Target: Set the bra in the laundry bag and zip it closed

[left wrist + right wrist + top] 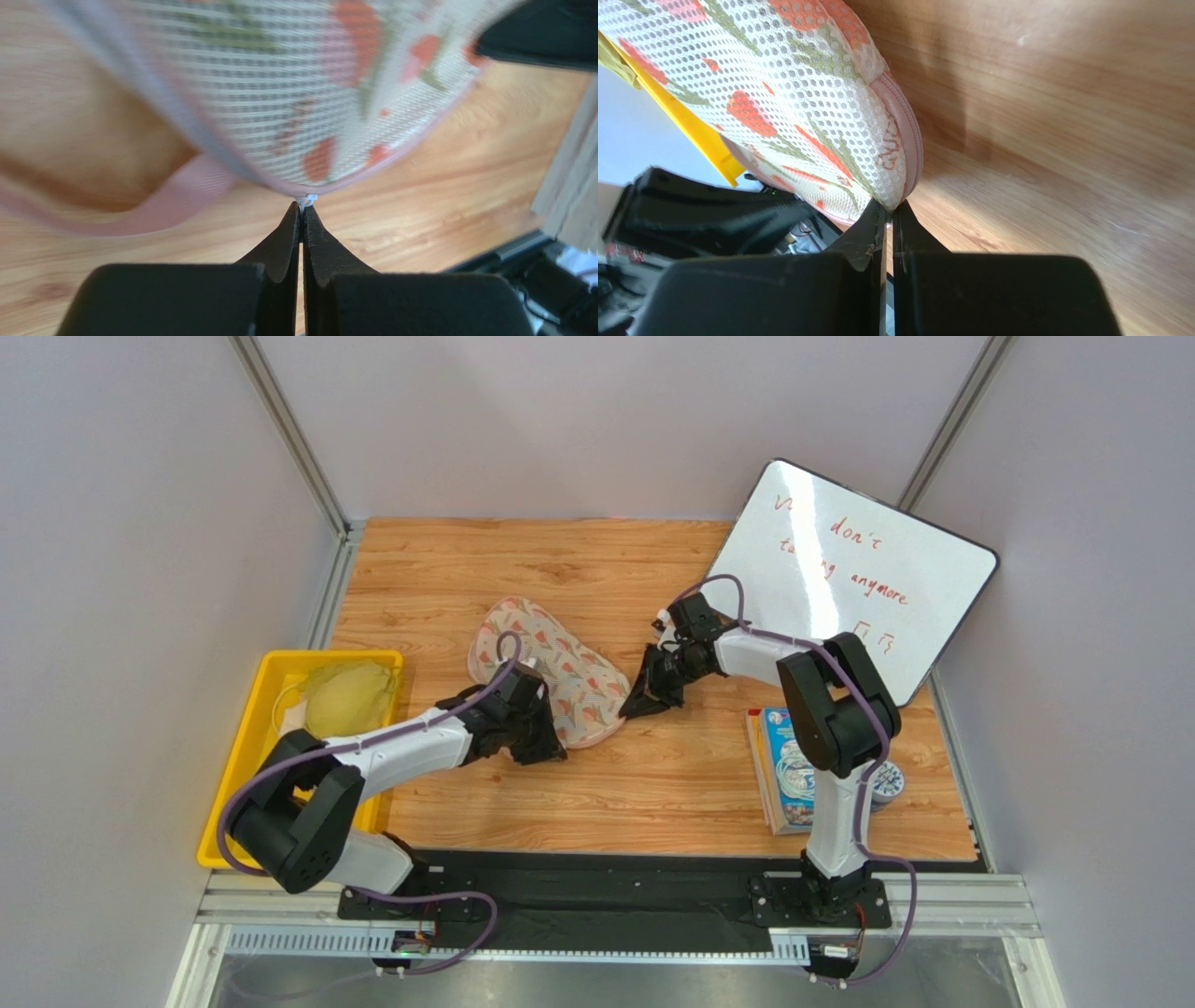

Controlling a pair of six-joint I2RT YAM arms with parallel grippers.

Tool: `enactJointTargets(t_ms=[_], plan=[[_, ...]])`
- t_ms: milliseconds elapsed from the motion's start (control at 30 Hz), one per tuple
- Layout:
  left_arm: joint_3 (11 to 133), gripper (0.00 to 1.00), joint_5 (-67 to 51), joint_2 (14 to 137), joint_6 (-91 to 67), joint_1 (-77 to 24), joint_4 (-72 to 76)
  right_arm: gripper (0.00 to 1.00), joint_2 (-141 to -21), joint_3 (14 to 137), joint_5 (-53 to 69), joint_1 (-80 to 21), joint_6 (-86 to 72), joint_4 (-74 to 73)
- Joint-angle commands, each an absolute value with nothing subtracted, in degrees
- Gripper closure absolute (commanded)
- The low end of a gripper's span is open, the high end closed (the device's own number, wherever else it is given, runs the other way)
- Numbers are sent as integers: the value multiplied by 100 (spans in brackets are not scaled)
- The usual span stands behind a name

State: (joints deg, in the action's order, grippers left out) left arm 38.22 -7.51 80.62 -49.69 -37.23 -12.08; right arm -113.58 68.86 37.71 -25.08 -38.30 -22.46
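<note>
Wooden bench (pixel 659 784), centre: peanut-shaped leaf-print mesh laundry bag (pixel 561 665); left end effector (pixel 302 208) pinches its white zipper tab (pixel 309 199), right end effector (pixel 887 208) its rim.

A tabletop (pixel 659 784) of light wooden planks is seen, with the grain running left to right. 5 things are found directly on it. A peanut-shaped laundry bag (pixel 561 665) with red-and-green leaf print is laid near the middle, slanted from back left to near right. A whiteboard (pixel 856 574) with red handwriting is stood tilted at the back right corner. A flat blue-and-white printed box (pixel 786 770) is laid near the right front edge, and a small round object (pixel 887 781) is set just beside it, partly hidden. A yellow plastic bin (pixel 267 714) is placed over the table's left edge.
</note>
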Motion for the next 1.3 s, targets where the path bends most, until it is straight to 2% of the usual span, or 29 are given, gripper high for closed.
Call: enactJointTargets(t_ms=[0,67,267,500,567,600,667,700,800,900,1000,1133,1267], plan=[[4016,100,-378,8077,-4905,-3121,-2354,100,-11390,7530,3165,-2320,-3042,-2934],[4130,100,-404,8121,-4668,-2857,-2539,100,-11408,7681,2919,-2320,-2778,-3119],[4772,100,-1229,8210,-4455,-3014,-2778,100,-11645,8112,2488,-2312,-2461,-3551],[4035,100,-1538,7647,-5079,-3603,-2032,100,-12646,9718,2514,-2320,-2575,-4190],[3912,100,-1556,7629,-5106,-3604,-1917,94,-12892,10341,2470,-2329,-2593,-4498],[3911,100,-1564,7646,-5106,-3604,-1838,80,-12911,10458,2444,-2329,-2654,-4744],[3972,100,-1704,7804,-5080,-3604,-1714,64,-12772,10399,2469,-2312,-2733,-4825],[4016,100,-1749,7866,-5080,-3604,-1618,46,-12640,10258,2478,-2320,-2812,-4747],[4218,100,-1872,8199,-5080,-3604,-1504,25,-12149,9362,2829,-2320,-3128,-4029],[4403,100,-2030,8551,-5045,-3604,-1372,17,-11788,8835,3032,-2303,-3322,-3894],[4456,100,-2223,8806,-5133,-3604,-1143,15,-11331,8247,3050,-2320,-3498,-3596],[4395,100,-2408,8877,-5326,-3604,-835,16,-10558,7387,3374,-2329,-3892,-3095],[4447,100,-2364,8816,-5300,-3604,-905,20,-10099,6435,3744,-2478,-4526,-1735]])
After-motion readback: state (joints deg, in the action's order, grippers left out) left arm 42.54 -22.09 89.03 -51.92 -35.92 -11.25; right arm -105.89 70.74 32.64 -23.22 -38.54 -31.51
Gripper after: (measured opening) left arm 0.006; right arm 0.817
